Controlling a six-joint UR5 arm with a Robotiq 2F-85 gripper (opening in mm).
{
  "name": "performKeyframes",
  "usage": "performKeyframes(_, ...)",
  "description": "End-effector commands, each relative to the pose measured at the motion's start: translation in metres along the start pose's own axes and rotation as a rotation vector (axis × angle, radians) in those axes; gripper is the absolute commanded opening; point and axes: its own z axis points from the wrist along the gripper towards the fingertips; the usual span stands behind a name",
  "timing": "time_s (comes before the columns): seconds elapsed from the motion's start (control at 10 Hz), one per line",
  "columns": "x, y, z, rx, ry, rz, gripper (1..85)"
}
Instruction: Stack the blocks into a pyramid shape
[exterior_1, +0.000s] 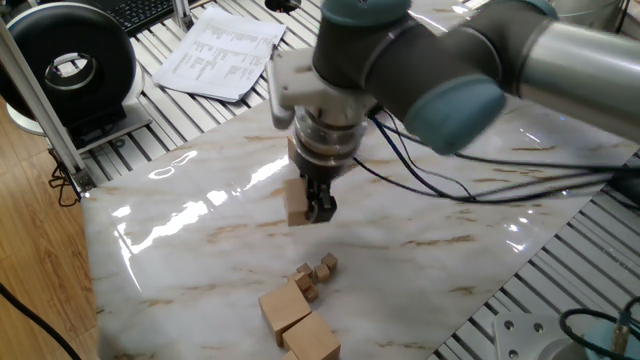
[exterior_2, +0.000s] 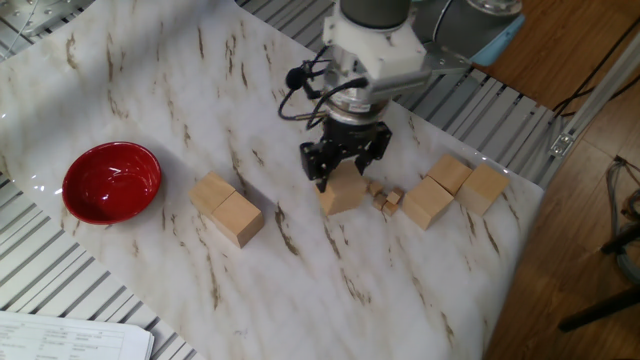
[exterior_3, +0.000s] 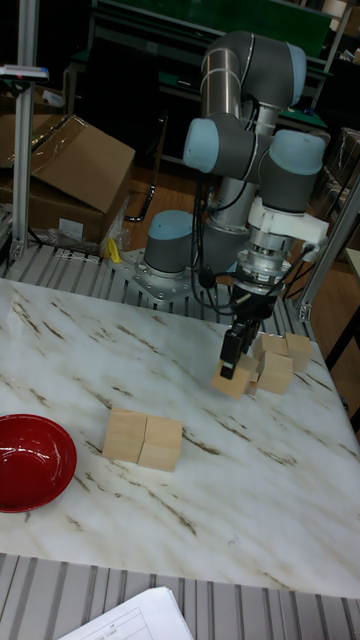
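Observation:
My gripper (exterior_2: 341, 172) is shut on one large tan wooden block (exterior_2: 343, 194), held low over the marble table near its middle; the same gripper (exterior_1: 318, 206) and block (exterior_1: 296, 203) show in both fixed views, and the block (exterior_3: 232, 380) in the tall view. It does not touch the table. Two blocks (exterior_2: 212, 190) (exterior_2: 238, 218) sit side by side to the left, near the red bowl. Three more blocks (exterior_2: 428, 202) (exterior_2: 450, 172) (exterior_2: 485, 188) lie clustered at the right. No block rests on another, so no pyramid shape shows.
A red bowl (exterior_2: 112, 180) stands at the table's left. Several tiny wooden cubes (exterior_2: 386, 199) lie between the held block and the right cluster. Papers (exterior_1: 222, 50) and a black round device (exterior_1: 68, 70) lie beyond the marble sheet. The table edge (exterior_2: 520, 260) runs close to the right cluster.

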Motion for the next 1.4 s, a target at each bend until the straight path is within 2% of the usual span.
performKeyframes(0.0, -0.003, -0.027, -0.004, -0.04, -0.004, -0.077, 1.0)
performKeyframes(0.2, -0.001, -0.038, -0.005, -0.07, -0.014, -0.107, 1.0)
performKeyframes(0.3, -0.002, -0.043, -0.002, -0.077, -0.016, -0.16, 1.0)
performKeyframes(0.6, -0.003, -0.057, 0.008, -0.055, -0.007, -0.366, 1.0)
performKeyframes(0.7, -0.001, -0.063, 0.012, -0.058, -0.006, -0.425, 1.0)
performKeyframes(1.0, 0.01, -0.075, 0.009, -0.064, 0.016, -0.495, 1.0)
performKeyframes(1.3, 0.015, -0.082, 0.014, -0.079, -0.006, -0.494, 1.0)
